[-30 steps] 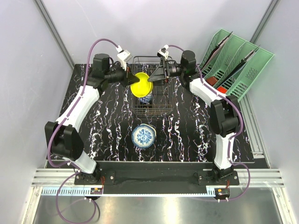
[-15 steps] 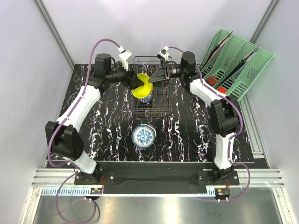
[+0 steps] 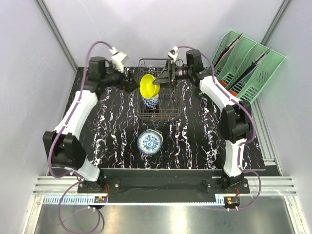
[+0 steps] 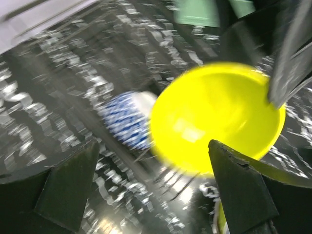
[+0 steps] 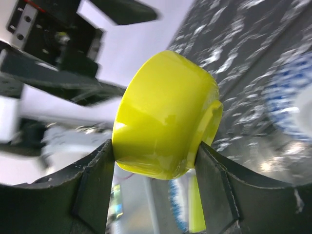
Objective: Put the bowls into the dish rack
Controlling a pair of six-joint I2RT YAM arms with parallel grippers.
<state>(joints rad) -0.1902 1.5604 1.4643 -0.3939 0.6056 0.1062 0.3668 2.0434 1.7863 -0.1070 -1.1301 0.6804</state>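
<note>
a yellow bowl, tipped on its side with its open mouth facing the left arm, is held in the air over the far left part of the dish rack, a dark wire basket at the back of the table. the right gripper is clenched on it. in the right wrist view only the tips of its 2 fingers press the smooth curved outer wall, 1 near the rim and 1 near the foot. under it, inside the rack, sits a blue-patterned bowl; whether the 2 touch cannot be told. the left gripper hangs just beside the yellow bowl, fingers spread, holding nothing. a second blue-patterned bowl lies on the table, well apart from the rack.

likely risks: the hold looks like a shallow pinch on a glossy, rounded surface, so the bowl may slip out and drop onto the bowl below, chipping either. lowered while tilted, its rim could snag a wire or settle crooked. the 2 grippers are close, so a careless move could knock them together.
</note>
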